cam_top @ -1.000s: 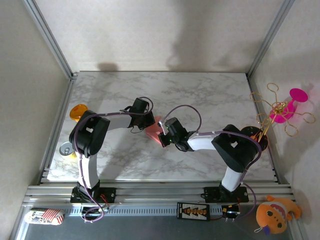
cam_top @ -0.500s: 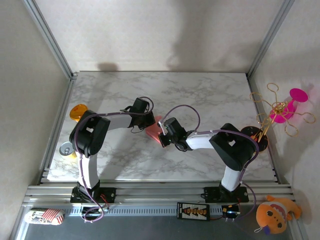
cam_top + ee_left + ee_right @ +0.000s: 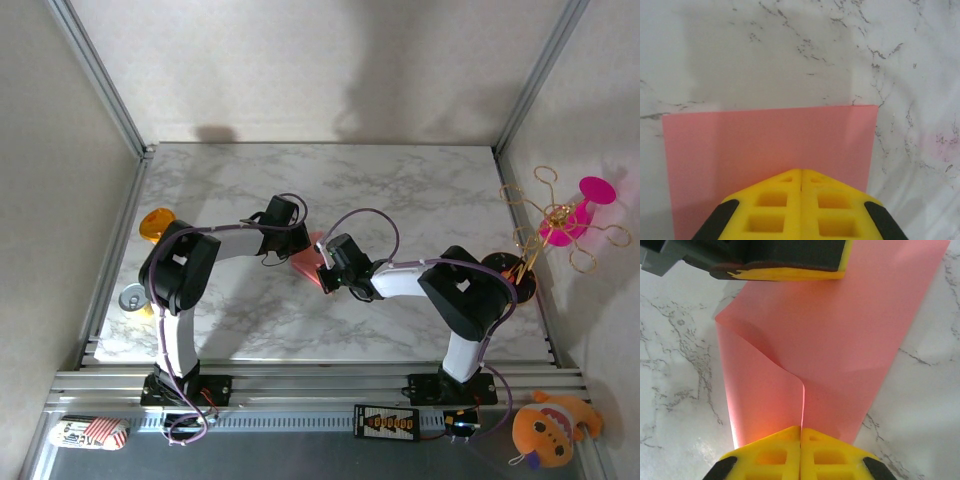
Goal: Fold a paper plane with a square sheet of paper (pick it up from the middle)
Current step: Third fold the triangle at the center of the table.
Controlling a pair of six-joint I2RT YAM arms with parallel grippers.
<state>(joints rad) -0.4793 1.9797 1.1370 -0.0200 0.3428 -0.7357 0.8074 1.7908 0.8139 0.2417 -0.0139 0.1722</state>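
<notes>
- The right gripper (image 3: 327,270), its fingers clamped together on the near edge of the square sheet of paper (image 3: 307,262), is holding still over the middle of the marble table (image 3: 420,190); its forearm has swung slightly toward 10 o'clock over the past second
- The pinched edge is rising into a soft curl in the right wrist view, where the square sheet of paper (image 3: 840,340) is buckling with one ridge running straight into the closed right gripper (image 3: 801,430)
- The left gripper (image 3: 300,243) is sitting at 10 o'clock of the sheet, fingers fully closed, and the left gripper (image 3: 790,271) is bearing on the far edge at 12 o'clock of the right wrist view; whether it is pinching the paper or merely pressing it down cannot be told
- From the left wrist, the closed left gripper (image 3: 801,172) is looking over a flat stretch of the square sheet of paper (image 3: 770,145), a faint vertical shadow edge showing near its 3 o'clock edge
- The curl is suggesting a fold in progress, one edge being held over an anchored one; no dart shape is showing yet, so the task is looking to be at an early stage
</notes>
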